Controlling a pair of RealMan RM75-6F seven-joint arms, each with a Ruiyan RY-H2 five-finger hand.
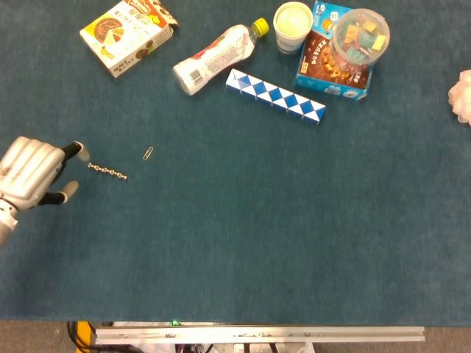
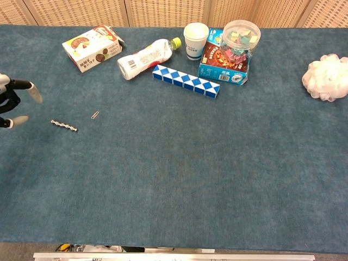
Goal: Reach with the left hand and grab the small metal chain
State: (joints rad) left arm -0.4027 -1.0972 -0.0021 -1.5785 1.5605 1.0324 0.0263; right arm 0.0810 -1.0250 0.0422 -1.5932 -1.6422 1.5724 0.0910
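Observation:
The small metal chain lies stretched out on the blue cloth at the left, also seen as a short beaded line in the chest view. My left hand hovers just left of the chain's near end, silver back up, fingers apart and holding nothing. In the chest view the same left hand shows at the left edge, fingertips spread, a short gap from the chain. The right hand appears in neither view.
A paper clip lies just right of the chain. At the back stand a snack box, a lying bottle, a blue-white block snake, a cup, a boxed tub. A white puff sits far right.

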